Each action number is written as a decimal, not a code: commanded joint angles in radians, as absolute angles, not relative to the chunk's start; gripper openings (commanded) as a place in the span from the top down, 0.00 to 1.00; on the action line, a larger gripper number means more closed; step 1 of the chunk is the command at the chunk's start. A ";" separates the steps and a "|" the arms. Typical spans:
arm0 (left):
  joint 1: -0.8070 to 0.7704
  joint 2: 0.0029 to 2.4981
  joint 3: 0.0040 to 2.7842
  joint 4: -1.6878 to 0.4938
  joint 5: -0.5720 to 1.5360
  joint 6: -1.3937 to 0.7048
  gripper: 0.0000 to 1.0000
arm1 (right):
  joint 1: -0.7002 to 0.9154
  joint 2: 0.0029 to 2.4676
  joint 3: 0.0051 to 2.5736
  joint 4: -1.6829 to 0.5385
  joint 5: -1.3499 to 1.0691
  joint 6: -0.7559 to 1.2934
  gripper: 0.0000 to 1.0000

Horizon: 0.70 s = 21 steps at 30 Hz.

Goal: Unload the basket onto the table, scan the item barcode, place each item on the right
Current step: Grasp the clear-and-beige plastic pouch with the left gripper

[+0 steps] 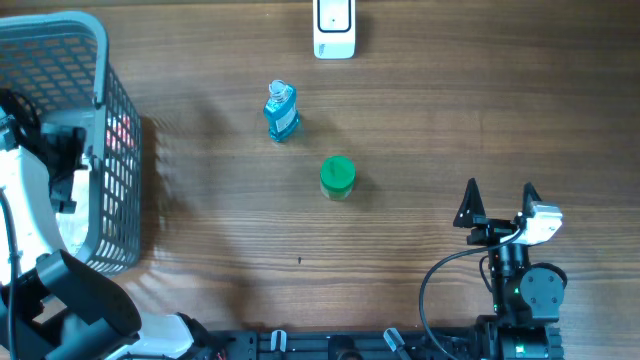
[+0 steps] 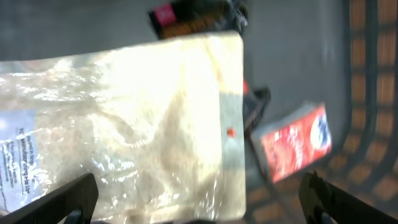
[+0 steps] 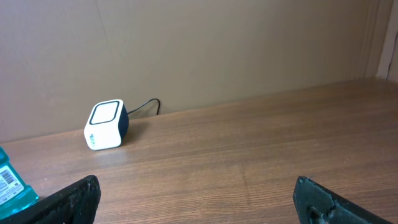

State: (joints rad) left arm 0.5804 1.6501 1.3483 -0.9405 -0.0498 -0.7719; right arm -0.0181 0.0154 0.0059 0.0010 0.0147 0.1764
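Bag (image 2: 124, 124) sits right under left gripper (image 2: 199, 190), jaws wide open, nothing held, inside basket (image 1: 103, 60). Right gripper (image 1: 499, 188) also wide open, empty; scanner (image 1: 334, 30) well ahead.

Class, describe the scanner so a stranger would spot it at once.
Start at the wooden table and go to the middle of its far edge, beyond the blue bottle and the green-lidded jar. The scanner is a small white box trailing a dark cable, unlike its colourful neighbours.

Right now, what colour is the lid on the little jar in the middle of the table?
The lid is green; the overhead view shows it best.
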 commanded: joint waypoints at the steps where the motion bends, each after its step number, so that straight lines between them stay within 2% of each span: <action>1: 0.580 1.649 1.349 -0.994 0.086 -0.462 0.00 | -0.014 0.007 0.005 0.006 -0.001 0.159 0.00; 16: 0.580 1.649 1.348 -1.104 -0.012 0.294 0.00 | -0.014 0.007 0.005 0.006 -0.001 0.159 0.00; 21: 0.581 1.649 1.348 -1.023 -0.012 0.422 0.00 | -0.014 0.007 0.005 0.006 -0.001 0.159 0.00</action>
